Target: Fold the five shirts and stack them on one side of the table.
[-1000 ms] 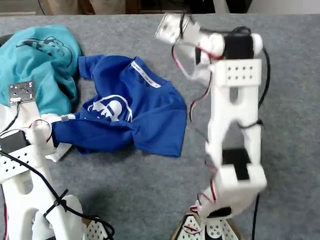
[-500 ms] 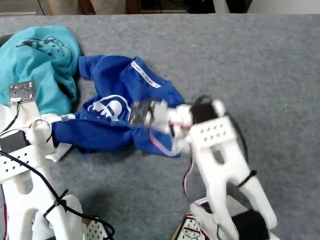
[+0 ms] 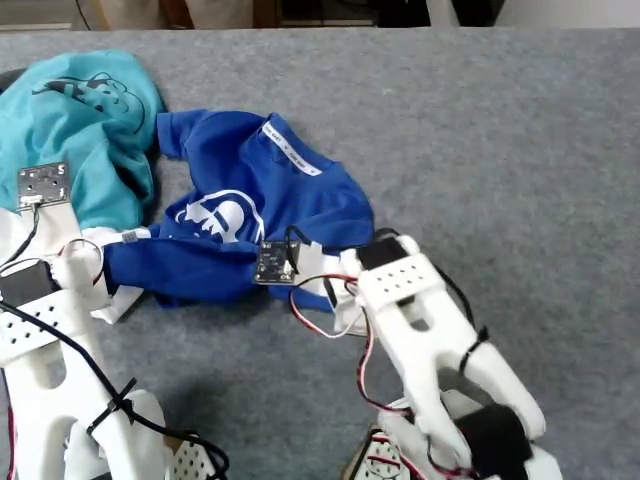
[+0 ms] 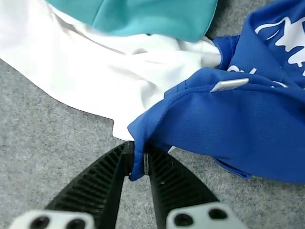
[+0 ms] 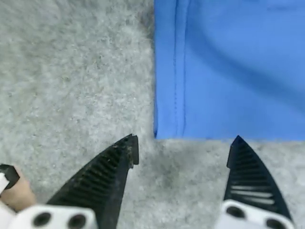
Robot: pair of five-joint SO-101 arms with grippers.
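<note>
Right gripper [image 5: 184,140] was spread wide, jaws well apart and holding nothing, tips straddling the hemmed corner of the blue shirt [image 5: 228,62], which lay just ahead of them on the grey table [image 5: 57,71]. Left gripper [image 4: 137,152] was pinched tight on another edge of that shirt (a fold of hem sat right between the fingers). The shirt lay crumpled, print up, with a white shirt [image 4: 86,81] and a teal shirt [image 4: 143,14] bunched just beyond the left gripper.

Grey felt surface [image 3: 540,140] spans view; brown wooden piece [image 3: 265,12] beyond far edge.
</note>
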